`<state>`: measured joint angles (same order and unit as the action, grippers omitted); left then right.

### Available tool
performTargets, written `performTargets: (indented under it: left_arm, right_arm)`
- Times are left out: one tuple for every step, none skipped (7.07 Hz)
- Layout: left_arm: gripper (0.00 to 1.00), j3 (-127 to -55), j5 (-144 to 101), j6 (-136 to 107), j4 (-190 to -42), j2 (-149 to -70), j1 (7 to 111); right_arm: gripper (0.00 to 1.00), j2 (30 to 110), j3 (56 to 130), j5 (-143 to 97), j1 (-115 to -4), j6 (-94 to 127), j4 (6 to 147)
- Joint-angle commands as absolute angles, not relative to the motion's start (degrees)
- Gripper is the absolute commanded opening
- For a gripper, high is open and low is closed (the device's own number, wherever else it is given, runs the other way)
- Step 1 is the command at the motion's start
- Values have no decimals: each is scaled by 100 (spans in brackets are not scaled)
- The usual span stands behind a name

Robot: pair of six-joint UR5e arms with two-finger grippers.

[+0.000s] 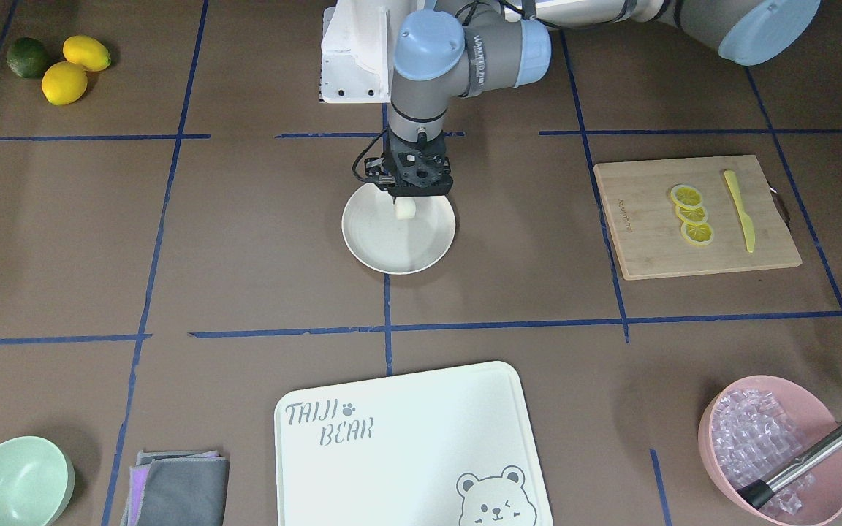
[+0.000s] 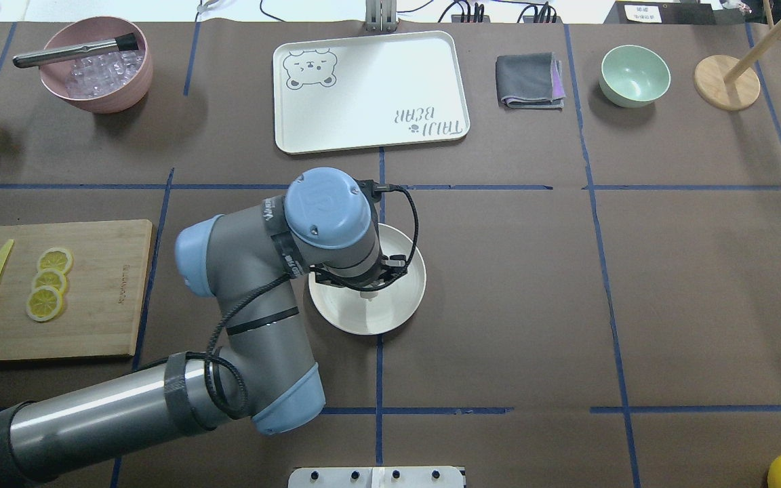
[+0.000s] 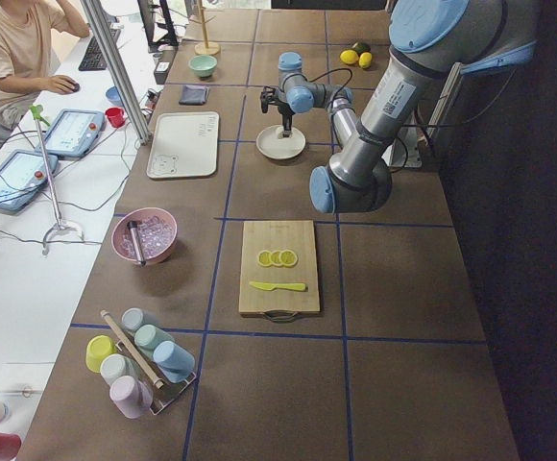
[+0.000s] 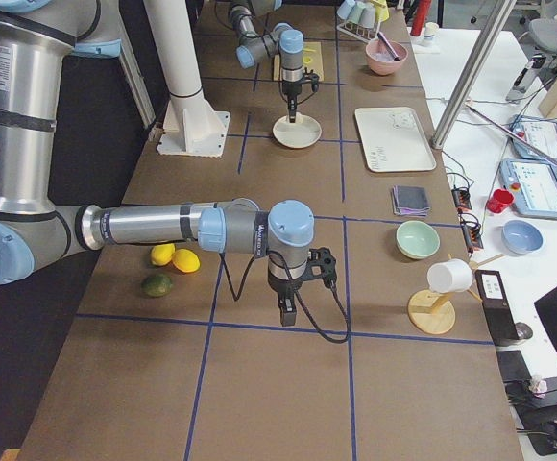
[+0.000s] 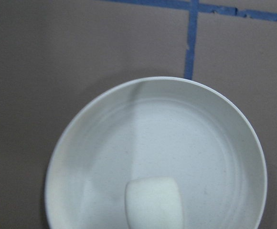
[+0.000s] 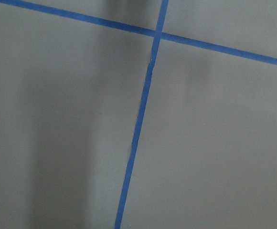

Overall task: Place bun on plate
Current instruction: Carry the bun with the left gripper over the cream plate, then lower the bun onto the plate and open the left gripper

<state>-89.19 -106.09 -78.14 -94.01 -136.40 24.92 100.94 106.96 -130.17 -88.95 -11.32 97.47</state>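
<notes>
The cream plate (image 1: 421, 252) lies at the table's middle, and it fills the left wrist view (image 5: 215, 143). My left gripper (image 1: 401, 199) hangs straight down over the plate's robot-side half, shut on the small white bun (image 1: 406, 210). The bun (image 5: 154, 204) sits at the bottom edge of the wrist view, a little above the plate floor, with its shadow to one side. From overhead the wrist hides most of it; only a white bit (image 2: 367, 293) shows. My right gripper (image 4: 286, 309) points down over bare table far off, and I cannot tell whether it is open or shut.
A wooden board (image 1: 640, 241) carries lemon slices (image 1: 691, 214) and a yellow knife (image 1: 740, 210). The white bear board (image 1: 406, 438), a pink bowl of ice (image 1: 823, 438), a mint bowl (image 1: 15, 482) and a grey cloth (image 1: 176, 478) line the operators' edge. Lemons (image 1: 74, 66) lie in one corner.
</notes>
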Motion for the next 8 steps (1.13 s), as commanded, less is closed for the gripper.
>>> performTargets:
  left_arm:
    - [46, -8272, -10538, -7840, -9922, -13825, 2355]
    - [65, -8271, -10538, -7814, -9905, -13808, 2355]
    - [82, -8279, -10529, -7805, -9888, -13782, 2364]
    - [98, -8332, -10529, -7752, -9862, -13773, 2425]
    - [99, -8515, -10573, -7691, -9766, -13764, 2574]
    - [99, -8830, -10678, -7577, -9295, -13738, 2749]
    - [99, -9494, -10914, -6880, -8507, -13511, 3038]
    - [99, -10153, -10994, -6221, -8177, -12969, 3319]
  right_arm:
    - [100, 10107, 10705, -13008, -8895, -1125, 9747]
    - [100, 10107, 10705, -13017, -8895, -1125, 9747]
    - [100, 10107, 10705, -13017, -8895, -1125, 9747]
    - [100, 10099, 10705, -13017, -8895, -1125, 9747]
    - [100, 10099, 10705, -13017, -8895, -1125, 9747]
    - [100, 10099, 10696, -13017, -8895, -1125, 9747]
    - [100, 10099, 10696, -13017, -8895, -1125, 9747]
    - [100, 10099, 10696, -13008, -8895, -1125, 9747]
